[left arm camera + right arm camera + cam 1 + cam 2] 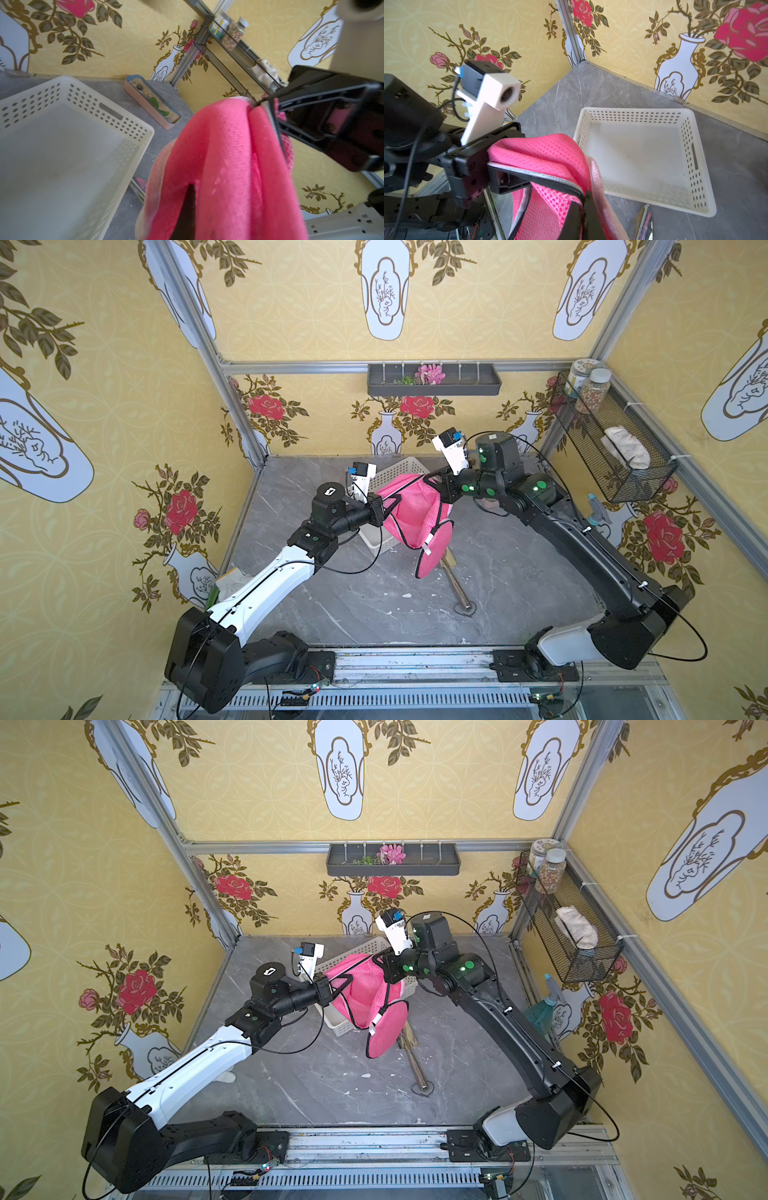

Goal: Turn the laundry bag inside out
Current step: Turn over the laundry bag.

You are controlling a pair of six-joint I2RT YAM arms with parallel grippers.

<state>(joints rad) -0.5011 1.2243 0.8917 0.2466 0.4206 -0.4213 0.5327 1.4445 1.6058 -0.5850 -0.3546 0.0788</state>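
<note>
The laundry bag (415,510) (pink mesh, black zipper trim) was held off the tabletop (332,605), toward its far edge, partly over the white basket (399,469). Its rim was clamped by the closed left gripper (395,501) and, opposite, by the closed right gripper (430,481).

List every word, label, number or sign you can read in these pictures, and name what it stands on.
No text can be read.
Label on the jar: blurred.
The white tab on the laundry bag: too small.
The white mark on the left arm's cap: a symbol, no letters.
</note>
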